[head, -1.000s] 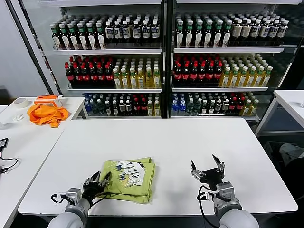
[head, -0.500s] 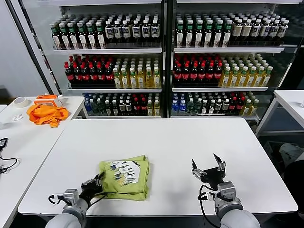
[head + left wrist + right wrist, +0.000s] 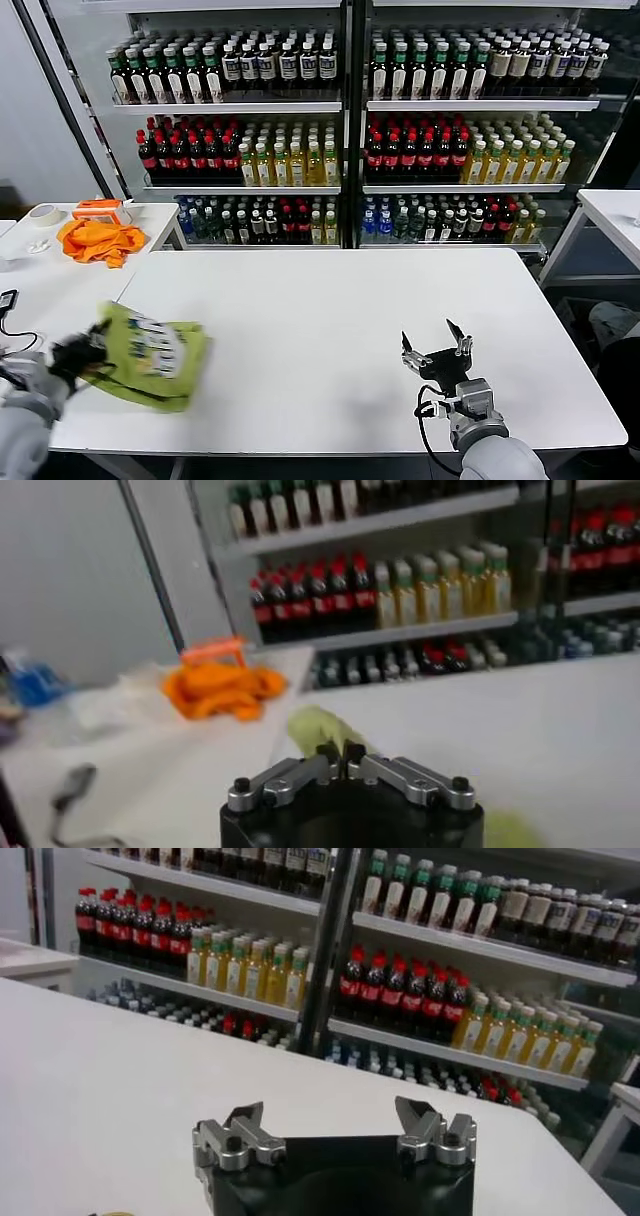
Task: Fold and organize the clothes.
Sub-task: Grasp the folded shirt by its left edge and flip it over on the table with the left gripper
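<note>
Folded shirt (image 3: 148, 352) sits at lower left of the head view, over the left edge of the main counter (image 3: 330, 330), printed side up. One edge is lifted and tilted; the bundle looks partly off the surface, though how much of it rests on the counter I cannot tell.

Left claw (image 3: 78, 352): closed tight on the shirt's left edge. In the left wrist view the fingertips (image 3: 328, 752) meet with a bit of yellow-green cloth (image 3: 322, 728) pinched just beyond them.

Right claw (image 3: 436, 355): jaws spread wide, holding nothing, low right of centre in the head view, held clear above the counter, well apart from the shirt. Right wrist view confirms both fingers (image 3: 240, 1128) apart with bare counter past them.

Handling judgement:
- Light, soft cotton; no stiffness. Held by one edge, the layers will likely sag and the fold can slip open.
- Not fragile, not slippery; cloth grips well once pinched.
- Best hold: through all folded layers at an edge or corner, not the top layer alone.
- Support from a second point on the opposite edge would keep the stack flat.

Orange cloth (image 3: 98, 241) and tape roll (image 3: 43, 215) lie on the side counter (image 3: 50, 290), upper left; not part of the job.
</note>
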You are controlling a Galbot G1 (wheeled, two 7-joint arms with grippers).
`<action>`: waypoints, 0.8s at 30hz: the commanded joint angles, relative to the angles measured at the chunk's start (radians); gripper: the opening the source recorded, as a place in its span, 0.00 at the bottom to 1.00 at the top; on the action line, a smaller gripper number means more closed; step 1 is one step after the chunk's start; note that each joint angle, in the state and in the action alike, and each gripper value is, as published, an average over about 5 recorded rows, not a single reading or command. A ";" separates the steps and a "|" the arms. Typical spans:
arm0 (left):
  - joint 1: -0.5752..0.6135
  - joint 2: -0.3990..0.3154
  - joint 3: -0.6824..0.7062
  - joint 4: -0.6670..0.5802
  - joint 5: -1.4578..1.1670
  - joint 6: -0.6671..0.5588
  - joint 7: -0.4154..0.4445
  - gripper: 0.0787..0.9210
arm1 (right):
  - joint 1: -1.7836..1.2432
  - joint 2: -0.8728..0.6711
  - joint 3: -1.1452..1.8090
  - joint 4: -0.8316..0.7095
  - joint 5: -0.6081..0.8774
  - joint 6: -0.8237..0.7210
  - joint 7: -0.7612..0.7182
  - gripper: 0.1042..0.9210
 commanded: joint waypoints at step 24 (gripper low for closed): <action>-0.266 -0.587 0.710 -0.017 0.185 -0.068 -0.045 0.02 | -0.031 0.000 0.027 0.019 -0.012 -0.005 0.006 0.88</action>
